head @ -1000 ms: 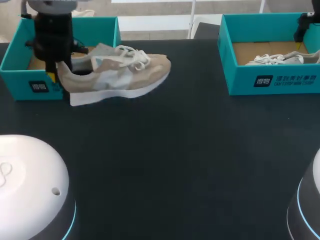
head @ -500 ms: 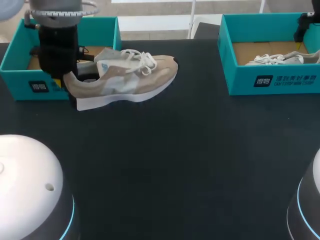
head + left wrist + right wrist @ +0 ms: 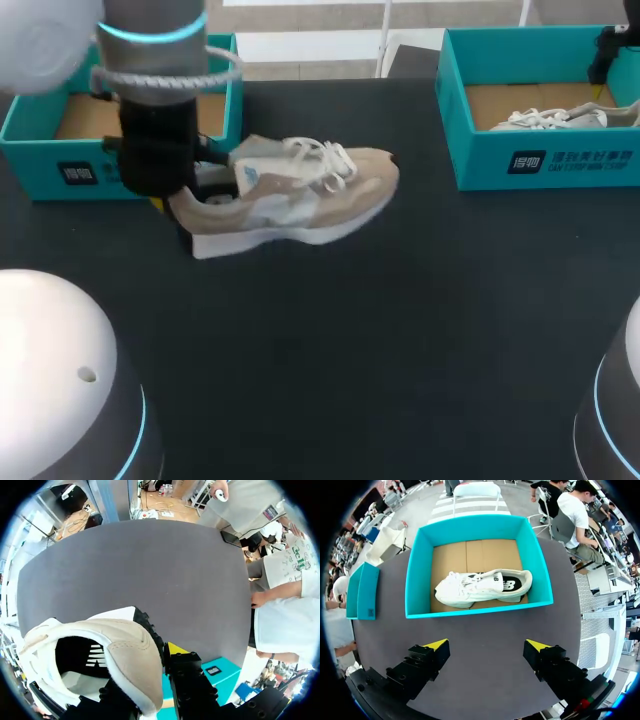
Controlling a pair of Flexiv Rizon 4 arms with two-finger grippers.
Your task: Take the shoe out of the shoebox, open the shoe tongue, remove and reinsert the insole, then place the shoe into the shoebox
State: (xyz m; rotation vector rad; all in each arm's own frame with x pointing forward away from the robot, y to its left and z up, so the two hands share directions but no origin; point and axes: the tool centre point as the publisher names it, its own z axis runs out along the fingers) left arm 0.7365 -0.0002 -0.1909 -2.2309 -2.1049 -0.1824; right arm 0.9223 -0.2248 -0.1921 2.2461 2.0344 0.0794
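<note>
- Dark desk [image 3: 400,330] with a teal box at each far corner, so where's the shoe we actually care about?
- the beige shoe [image 3: 300,190] is out of the left shoebox [image 3: 60,170], over the desk just right of it, toe pointing right. The left fingers [image 3: 185,672] are clamped on the heel [image 3: 132,655], one inside the opening and one on the back, going by the left wrist view. The sole hangs well clear of the desk
- why grab the heel though?
- my guess: it's the stiff bit, so the shoe doesn't flop around. It also leaves the laces [image 3: 322,158] and the whole front free for the other arm, and keeps the opening facing up
- and the right side?
- the right fingers [image 3: 422,665] are wide apart with nothing between them, hanging over bare desk on the near side of the right shoebox [image 3: 415,580]. That one has a white shoe [image 3: 480,587] sitting upright in it. I reckon that arm is parked out of the way until the beige one gets set down mid-desk, and the opening-up step hasn't begun
</note>
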